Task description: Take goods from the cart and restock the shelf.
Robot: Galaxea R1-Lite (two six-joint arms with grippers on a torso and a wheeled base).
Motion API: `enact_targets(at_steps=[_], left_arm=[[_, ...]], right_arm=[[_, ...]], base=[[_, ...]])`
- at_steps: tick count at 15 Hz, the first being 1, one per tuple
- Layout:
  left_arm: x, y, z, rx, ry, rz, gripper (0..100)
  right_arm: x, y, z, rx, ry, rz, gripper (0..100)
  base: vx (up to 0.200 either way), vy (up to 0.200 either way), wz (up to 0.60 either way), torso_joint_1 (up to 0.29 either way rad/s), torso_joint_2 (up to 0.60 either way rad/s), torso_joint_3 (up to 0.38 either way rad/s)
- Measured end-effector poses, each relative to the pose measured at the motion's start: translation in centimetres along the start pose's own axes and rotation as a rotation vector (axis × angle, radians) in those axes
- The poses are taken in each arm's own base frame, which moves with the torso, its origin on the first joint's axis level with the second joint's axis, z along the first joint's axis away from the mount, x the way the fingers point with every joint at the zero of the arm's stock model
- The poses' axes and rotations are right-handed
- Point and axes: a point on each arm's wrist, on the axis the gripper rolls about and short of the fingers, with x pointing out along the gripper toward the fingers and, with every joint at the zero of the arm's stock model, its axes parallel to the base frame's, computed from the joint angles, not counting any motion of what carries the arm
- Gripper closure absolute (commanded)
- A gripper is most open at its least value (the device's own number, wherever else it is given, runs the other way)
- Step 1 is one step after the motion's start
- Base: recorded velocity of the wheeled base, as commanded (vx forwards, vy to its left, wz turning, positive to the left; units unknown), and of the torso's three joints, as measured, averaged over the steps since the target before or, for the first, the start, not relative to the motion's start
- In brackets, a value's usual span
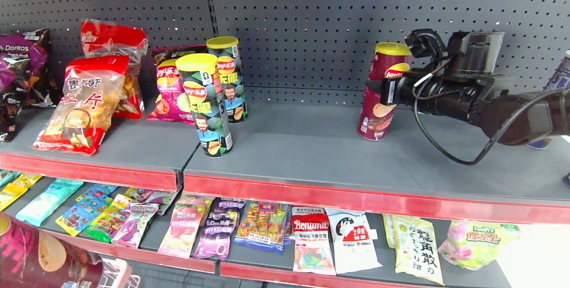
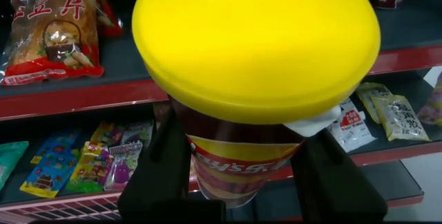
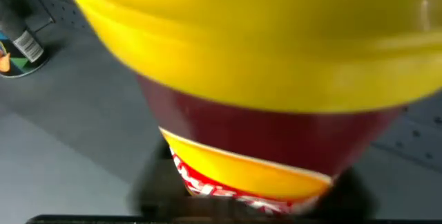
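A red chip can with a yellow lid [image 1: 382, 96] stands a little tilted on the grey upper shelf [image 1: 311, 154], right of centre. My right gripper [image 1: 378, 91] comes in from the right and is shut on its middle. The right wrist view has this can [image 3: 276, 141] close up, between the dark fingers. A second red chip can [image 1: 40, 257] is low at the left, below the shelf, over the cart. My left gripper [image 2: 238, 182] is shut on it, with black fingers [image 2: 162, 169] on both sides of the can under its yellow lid [image 2: 255, 41].
Two dark green cans with yellow lids [image 1: 207, 105] stand near the upper shelf's middle. Snack bags [image 1: 87, 101] lean at its left. A pink cart basket [image 1: 116, 274] shows bottom left. The lower shelf holds several flat packets [image 1: 311, 239]. Another can [image 1: 559, 79] stands at the right edge.
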Motion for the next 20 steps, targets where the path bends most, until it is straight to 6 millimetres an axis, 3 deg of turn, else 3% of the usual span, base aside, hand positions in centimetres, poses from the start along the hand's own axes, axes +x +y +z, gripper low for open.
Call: enact_targets(at_steps=[6,10,15,20], left_arm=[[0.1,0.0,-0.1,-0.003,0.006,-0.002,100],[0.2,0.0,0.0,-0.004,0.010,-0.002,100],[0.2,0.0,0.0,-0.004,0.011,-0.001,100],[0.1,0.0,0.0,-0.002,0.007,0.001,100]], right_arm=[[-5.2,4.7,1.2,-0.010,-0.022,-0.157,100],[-8.0,7.4,0.3,0.030,-0.051,-0.205,100],[-9.5,9.0,-2.7,0.014,-0.050,-0.238,100],[-9.9,9.0,-3.1,-0.009,-0.035,-0.291,100]], base=[[0.000,0.000,0.00,0.000,0.00,0.000],[0.000,0.000,0.00,0.000,0.00,0.000],[0.000,0.000,0.00,0.000,0.00,0.000],[0.000,0.000,0.00,0.000,0.00,0.000]])
